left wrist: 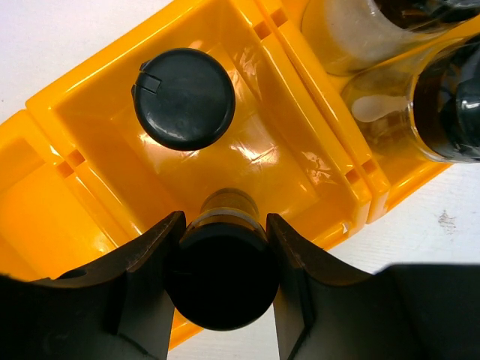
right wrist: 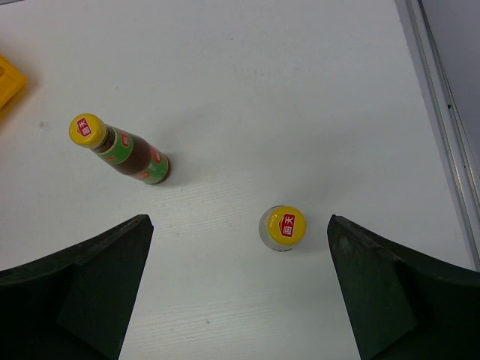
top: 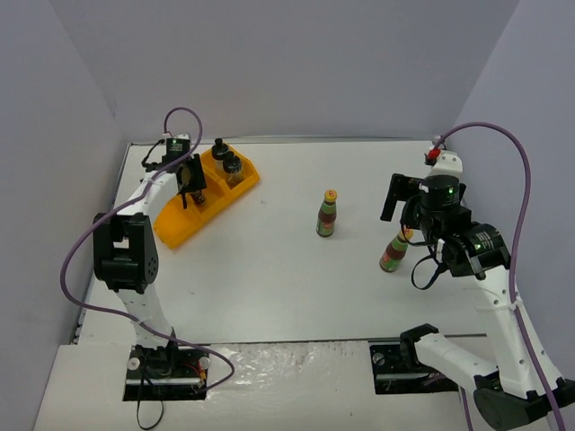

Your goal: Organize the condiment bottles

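Note:
My left gripper (left wrist: 223, 229) is shut on a tiny black-capped spice jar (left wrist: 223, 281) and holds it upright over the middle compartment of the orange tray (left wrist: 315, 161). A second tiny black-capped spice jar (left wrist: 184, 97) stands in that compartment. Two wider black-lidded jars (left wrist: 442, 112) (left wrist: 360, 30) stand in the far compartment. My right gripper (right wrist: 238, 221) is open above a yellow-capped sauce bottle (right wrist: 283, 226), which stands between the fingers, nearer the right one. The other sauce bottle (right wrist: 124, 150) stands further left, mid-table (top: 327, 214).
The orange tray (top: 171, 229) lies diagonally at the far left of the white table, near the left wall; its near compartment holds nothing. The table's right edge rail (right wrist: 442, 112) runs close to the right gripper.

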{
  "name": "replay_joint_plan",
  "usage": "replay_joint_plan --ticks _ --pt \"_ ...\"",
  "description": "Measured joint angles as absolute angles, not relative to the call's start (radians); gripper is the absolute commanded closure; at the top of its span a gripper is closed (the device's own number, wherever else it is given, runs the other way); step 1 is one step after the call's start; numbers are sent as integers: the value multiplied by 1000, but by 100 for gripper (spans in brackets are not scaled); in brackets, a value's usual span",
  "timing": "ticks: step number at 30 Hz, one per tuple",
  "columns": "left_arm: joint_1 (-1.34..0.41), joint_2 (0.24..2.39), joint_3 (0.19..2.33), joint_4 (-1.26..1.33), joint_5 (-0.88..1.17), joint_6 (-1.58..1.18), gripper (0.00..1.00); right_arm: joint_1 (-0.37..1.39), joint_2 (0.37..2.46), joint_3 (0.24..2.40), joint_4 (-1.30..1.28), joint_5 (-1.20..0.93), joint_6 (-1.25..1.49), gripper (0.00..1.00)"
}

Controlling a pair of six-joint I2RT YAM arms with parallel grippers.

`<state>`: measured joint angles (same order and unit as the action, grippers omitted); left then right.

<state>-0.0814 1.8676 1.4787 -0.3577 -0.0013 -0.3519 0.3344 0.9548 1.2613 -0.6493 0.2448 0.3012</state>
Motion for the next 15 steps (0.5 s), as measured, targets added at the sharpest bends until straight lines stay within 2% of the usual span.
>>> replay_joint_plan --ticks 15 --pt "-93 1911 1478 -354 -2 -345 100 334 928 1260 -648 240 302 0"
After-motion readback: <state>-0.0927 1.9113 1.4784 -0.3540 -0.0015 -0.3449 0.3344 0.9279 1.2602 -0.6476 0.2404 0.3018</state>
